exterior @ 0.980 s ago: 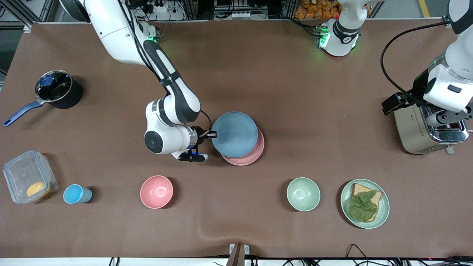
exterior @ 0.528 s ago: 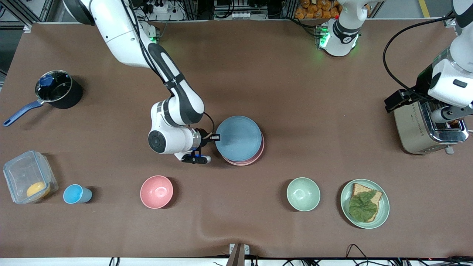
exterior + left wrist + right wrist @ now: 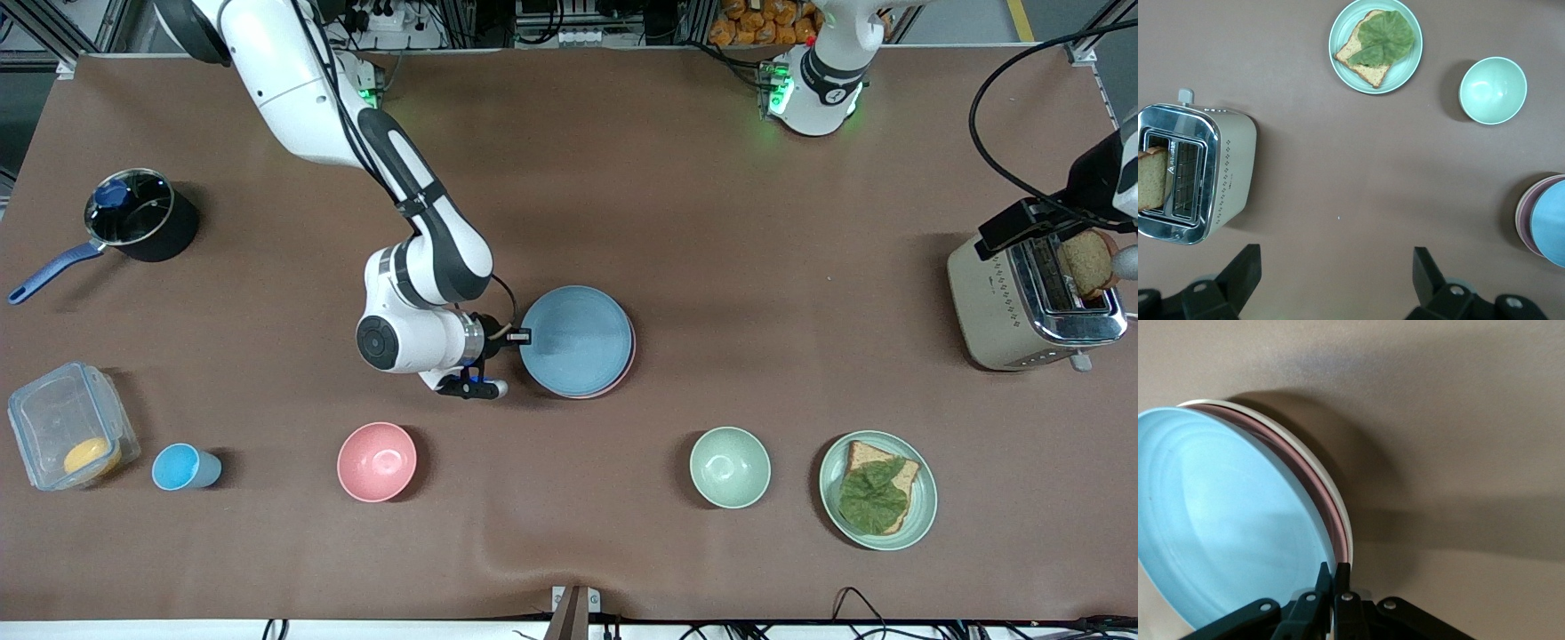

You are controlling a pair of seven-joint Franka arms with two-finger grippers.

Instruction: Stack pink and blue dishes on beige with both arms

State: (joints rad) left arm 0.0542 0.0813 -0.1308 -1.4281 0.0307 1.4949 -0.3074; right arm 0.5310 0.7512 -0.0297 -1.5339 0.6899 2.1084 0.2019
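Observation:
My right gripper (image 3: 520, 336) (image 3: 1333, 570) is shut on the rim of the light blue plate (image 3: 578, 342) (image 3: 1225, 520). That plate hangs slightly tilted right over the pink plate (image 3: 629, 366) (image 3: 1331, 510) and covers almost all of it. Only a thin pink crescent shows in the front view. In the right wrist view the beige plate (image 3: 1275, 422) shows as a pale rim under the pink one; the front view hides it. My left gripper (image 3: 1336, 257) is open and holds nothing, high over the table beside the toaster.
A toaster (image 3: 1031, 307) with a bread slice (image 3: 1086, 262) stands at the left arm's end. Nearer the front camera lie a green plate with toast and leaf (image 3: 877, 489), a green bowl (image 3: 730, 467), a pink bowl (image 3: 377, 461), a blue cup (image 3: 182, 467) and a clear container (image 3: 69, 425). A black pot (image 3: 140, 213) sits at the right arm's end.
My right gripper carried the blue plate toward the front camera until it lines up over the pink plate. The left arm drew away from the toaster toward the table's end.

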